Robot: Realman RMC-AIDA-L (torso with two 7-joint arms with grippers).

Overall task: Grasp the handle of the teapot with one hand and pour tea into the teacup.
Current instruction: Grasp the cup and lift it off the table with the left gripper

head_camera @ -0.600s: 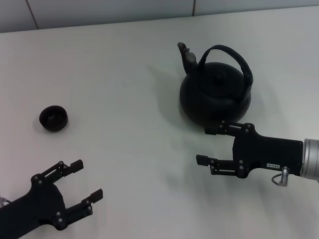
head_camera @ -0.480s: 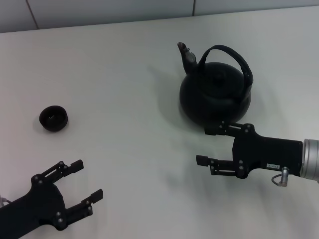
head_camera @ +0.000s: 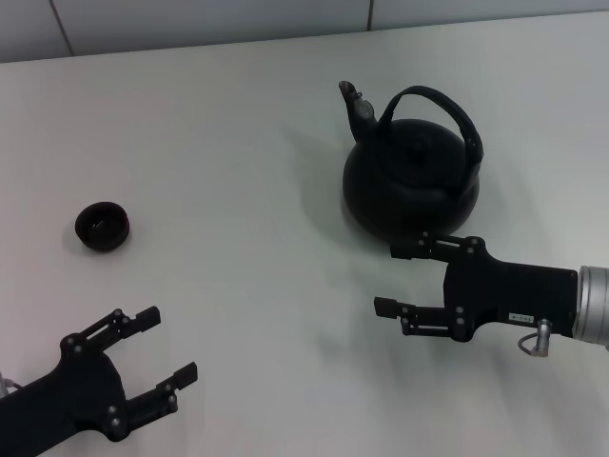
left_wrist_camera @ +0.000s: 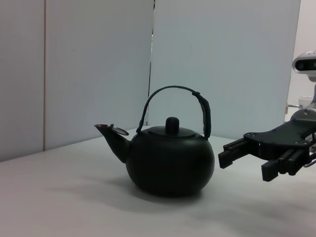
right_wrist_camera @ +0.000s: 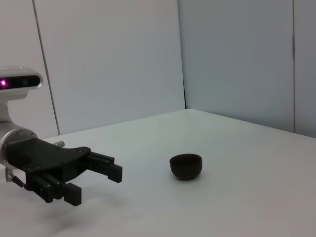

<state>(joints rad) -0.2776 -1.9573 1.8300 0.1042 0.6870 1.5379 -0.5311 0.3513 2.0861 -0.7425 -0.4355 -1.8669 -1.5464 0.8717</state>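
White tabletop [head_camera: 238, 143] runs wide and bare, its far edge meeting a pale panelled wall [head_camera: 190, 24] at 12 o'clock. My teapot [head_camera: 409, 176] sits upright past centre toward 1 o'clock, spout [head_camera: 354, 103] aimed at 11, handle [head_camera: 447, 109] arched upright over the lid, nothing touching it. My right gripper [head_camera: 400, 278] hovers just on the near side of the pot at 4 o'clock, fingers spread wide, one finger close to the pot's base but apart from it. Teacup [head_camera: 102, 227] stands alone at 9 o'clock, well apart from the pot, clear table between them. My left gripper [head_camera: 166, 343] hangs at 7 o'clock near the front edge, fingers wide apart, holding nothing, short of the cup. Left wrist view shows pot side-on with my right gripper beside it
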